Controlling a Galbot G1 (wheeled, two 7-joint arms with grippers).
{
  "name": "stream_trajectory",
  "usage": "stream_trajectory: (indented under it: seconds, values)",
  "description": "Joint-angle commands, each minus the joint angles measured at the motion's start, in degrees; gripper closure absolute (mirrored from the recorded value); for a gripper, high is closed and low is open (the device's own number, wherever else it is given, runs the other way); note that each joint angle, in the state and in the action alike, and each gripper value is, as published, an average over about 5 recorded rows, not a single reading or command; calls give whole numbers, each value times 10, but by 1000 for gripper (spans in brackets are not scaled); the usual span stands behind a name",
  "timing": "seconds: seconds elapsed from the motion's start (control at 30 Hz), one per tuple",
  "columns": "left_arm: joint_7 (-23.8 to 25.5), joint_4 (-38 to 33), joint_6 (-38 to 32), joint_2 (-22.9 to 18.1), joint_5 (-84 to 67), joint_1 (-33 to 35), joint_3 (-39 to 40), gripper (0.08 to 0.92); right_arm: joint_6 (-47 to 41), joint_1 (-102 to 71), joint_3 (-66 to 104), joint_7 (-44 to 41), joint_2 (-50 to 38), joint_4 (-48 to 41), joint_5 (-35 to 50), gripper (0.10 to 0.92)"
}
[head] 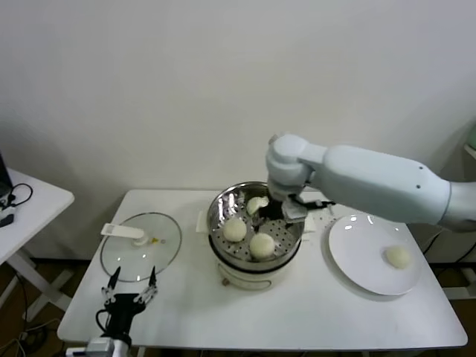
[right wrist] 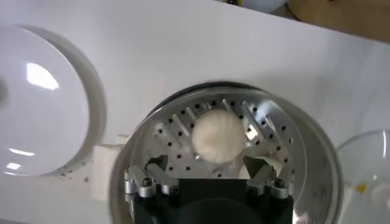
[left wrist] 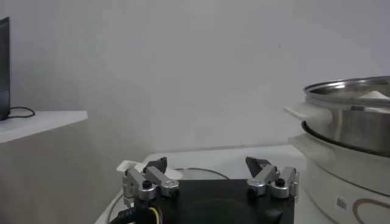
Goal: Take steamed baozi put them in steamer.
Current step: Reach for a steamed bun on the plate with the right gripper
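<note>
Beneath right claw (right wrist: 207, 167), baozi (right wrist: 217, 136) lies free; head view hides gap.

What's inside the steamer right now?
Three baozi sit on the steamer's perforated tray: one at the back just beneath the right gripper, two toward the front. The gripper and arm cover part of the tray's back right.

A white table (head: 312, 312) carries three things. The steamer (head: 256, 264) stands in the middle, the glass lid (head: 141, 249) lies on its left side, and the white plate (head: 364, 260) on its right.
</note>
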Motion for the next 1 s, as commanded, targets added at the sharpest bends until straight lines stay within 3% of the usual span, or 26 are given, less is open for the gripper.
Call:
stream_trajectory:
  seconds: [0.03, 0.2, 0.37, 0.67, 1.0]
  values:
    - [0, -2, 0, 3, -2, 1, 0, 177, -156, 146, -87, 9, -70, -67, 215, 203]
    - [1, 2, -1, 4, -7, -2, 2, 177, -290, 150, -135, 87, -122, -144, 356, 203]
    - [1, 4, 1, 3, -8, -11, 5, 177, -356, 109, -122, 103, -202, -152, 359, 203]
    - [2, 10, 1, 3, -8, -20, 15, 177, -362, -62, -1, 76, -311, -191, 206, 203]
    - [2, 7, 0, 4, -7, -17, 20, 177, -280, -338, 284, 50, -297, -290, -12, 203]
